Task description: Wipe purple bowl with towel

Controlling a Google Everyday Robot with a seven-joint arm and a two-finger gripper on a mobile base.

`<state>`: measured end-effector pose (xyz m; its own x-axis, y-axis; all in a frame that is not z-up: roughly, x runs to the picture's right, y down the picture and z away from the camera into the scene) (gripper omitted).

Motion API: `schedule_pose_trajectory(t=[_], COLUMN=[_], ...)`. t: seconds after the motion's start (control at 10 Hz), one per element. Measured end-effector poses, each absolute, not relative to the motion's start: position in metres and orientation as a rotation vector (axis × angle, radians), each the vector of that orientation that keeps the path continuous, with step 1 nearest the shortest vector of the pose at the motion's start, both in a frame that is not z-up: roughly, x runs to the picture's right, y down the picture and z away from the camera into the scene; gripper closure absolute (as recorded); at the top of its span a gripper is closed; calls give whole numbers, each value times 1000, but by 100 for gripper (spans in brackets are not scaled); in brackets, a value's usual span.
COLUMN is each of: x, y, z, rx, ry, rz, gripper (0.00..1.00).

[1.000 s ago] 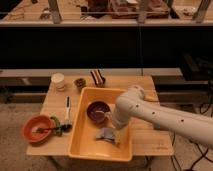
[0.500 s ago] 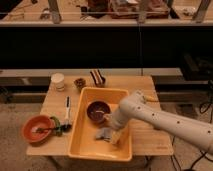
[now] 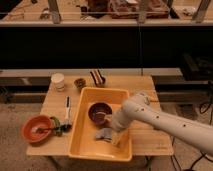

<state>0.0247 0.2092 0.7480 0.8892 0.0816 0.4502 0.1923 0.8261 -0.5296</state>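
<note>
Wiping not yet begun: end effector (image 3: 113, 129), jaws spread and empty, just over towel (image 3: 103, 135) beside purple bowl (image 3: 100, 113) in yellow tub (image 3: 84, 136).

Robot test lab; wooden table (image 3: 56, 102); metal railing (image 3: 100, 23) behind

There is one table (image 3: 150, 141). On it sits one yellow tub (image 3: 95, 153). There are two bowls: one purple bowl (image 3: 99, 111) in the tub and one orange bowl (image 3: 29, 135) on the table. There is one towel (image 3: 103, 134). There is one white cup (image 3: 58, 81) and one small brown cup (image 3: 79, 82). There is one dark striped thing (image 3: 97, 77), one thin stick (image 3: 67, 106) and one green sponge (image 3: 64, 126). There is one white robot arm (image 3: 165, 122) with one gripper (image 3: 116, 132), which is down in the tub, just beside the towel.
</note>
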Motion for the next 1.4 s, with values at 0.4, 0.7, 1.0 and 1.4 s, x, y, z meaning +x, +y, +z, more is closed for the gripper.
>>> schedule_pose_trajectory(t=[0.4, 0.7, 1.0, 1.4], x=[18, 14, 12, 14], y=[201, 217, 234, 230], z=[723, 719, 737, 769], rx=[-547, -600, -677, -705], ry=[-529, -536, -522, -473], rz=[-148, -248, -305, -286], gripper=[20, 20, 20, 20])
